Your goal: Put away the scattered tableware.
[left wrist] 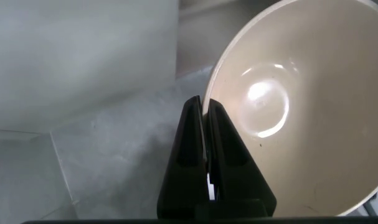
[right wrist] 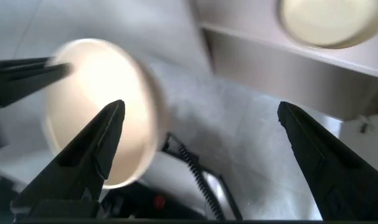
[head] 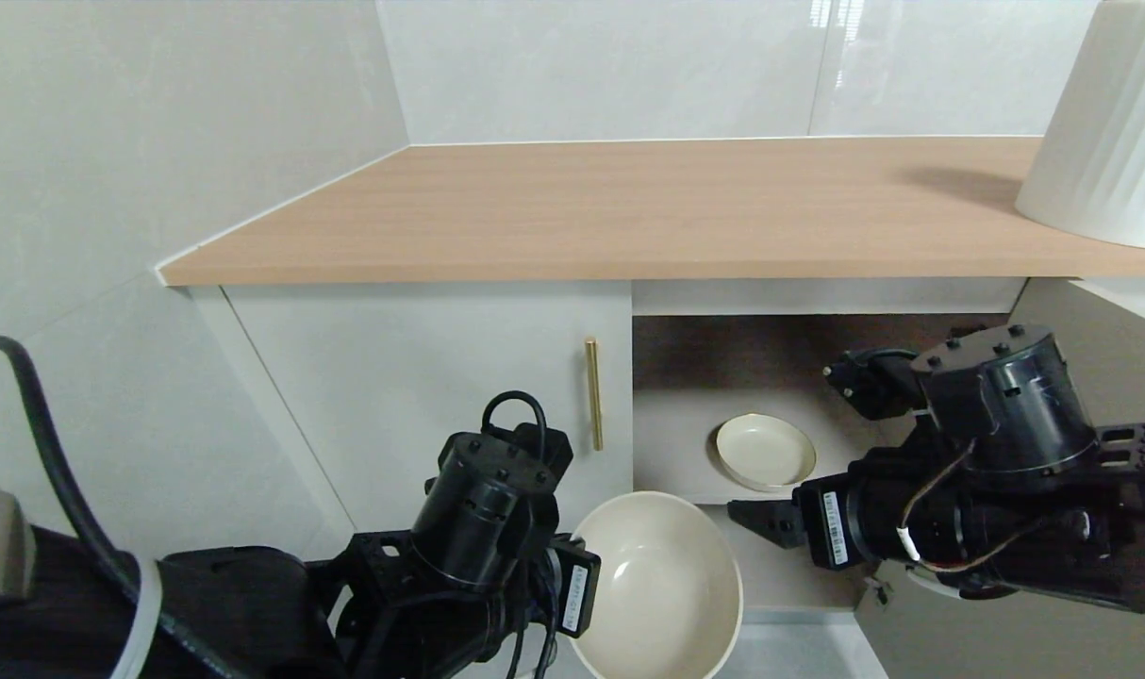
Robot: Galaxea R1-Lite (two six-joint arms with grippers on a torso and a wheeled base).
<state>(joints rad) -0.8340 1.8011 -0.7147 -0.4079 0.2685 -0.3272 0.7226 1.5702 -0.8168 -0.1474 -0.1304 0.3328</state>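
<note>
One bowl [head: 657,585], one small dish [head: 766,451], perhaps one lampshade [head: 1101,132].

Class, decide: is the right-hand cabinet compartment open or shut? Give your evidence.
Open: its shelf is exposed, with a small dish lying on it.

We had a big cream bowl [head: 653,585] up in the air, tipped so its glossy inside faced upward, its rim pinched between the closed fingers of the left gripper [left wrist: 205,101], low before the open cupboard [head: 818,330]. Inside, on the shelf [head: 672,443], we saw a small cream dish [head: 766,451], possibly gold-edged, resting right way up.
</note>
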